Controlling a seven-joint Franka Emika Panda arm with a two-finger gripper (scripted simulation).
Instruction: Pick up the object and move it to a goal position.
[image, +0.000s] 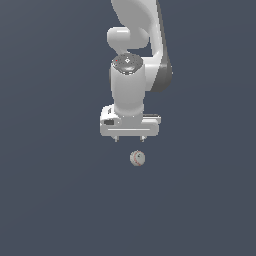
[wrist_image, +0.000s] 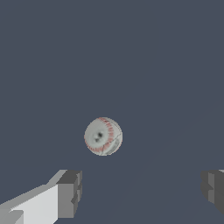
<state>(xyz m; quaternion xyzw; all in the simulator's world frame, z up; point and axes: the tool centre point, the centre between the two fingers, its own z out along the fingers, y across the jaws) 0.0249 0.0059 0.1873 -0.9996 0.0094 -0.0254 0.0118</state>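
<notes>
The object, a small off-white ball (image: 137, 158) with thin red stitch marks, lies on the flat dark grey surface just below my gripper (image: 129, 139) in the exterior view. The gripper hangs from the white arm with its jaws spread wide and holds nothing. In the wrist view the ball (wrist_image: 103, 136) sits apart from the two grey fingertips (wrist_image: 70, 192), ahead of the gap between them and nearer one finger. The gripper (wrist_image: 142, 190) does not touch the ball.
The dark grey surface (image: 50, 200) fills both views with no other object on it. The white arm (image: 135, 45) rises toward the top of the exterior view.
</notes>
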